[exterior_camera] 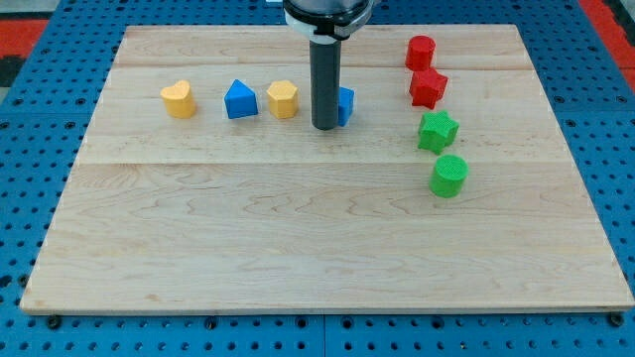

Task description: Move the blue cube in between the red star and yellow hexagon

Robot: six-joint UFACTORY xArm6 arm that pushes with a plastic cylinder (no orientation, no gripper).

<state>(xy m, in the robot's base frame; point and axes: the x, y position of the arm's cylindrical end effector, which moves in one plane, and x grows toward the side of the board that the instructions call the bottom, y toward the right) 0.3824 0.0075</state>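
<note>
The blue cube (345, 105) sits near the view's top middle, mostly hidden behind my rod. My tip (324, 127) rests on the board against the cube's left side. The yellow hexagon (283, 99) lies just left of the rod. The red star (429, 87) lies to the right of the cube, with a gap between them.
A blue triangular block (240, 100) and a yellow heart (179, 99) lie left of the hexagon. A red cylinder (421, 52) is above the red star. A green star (437, 131) and a green cylinder (448, 176) are below it. The wooden board (317, 248) ends at blue pegboard.
</note>
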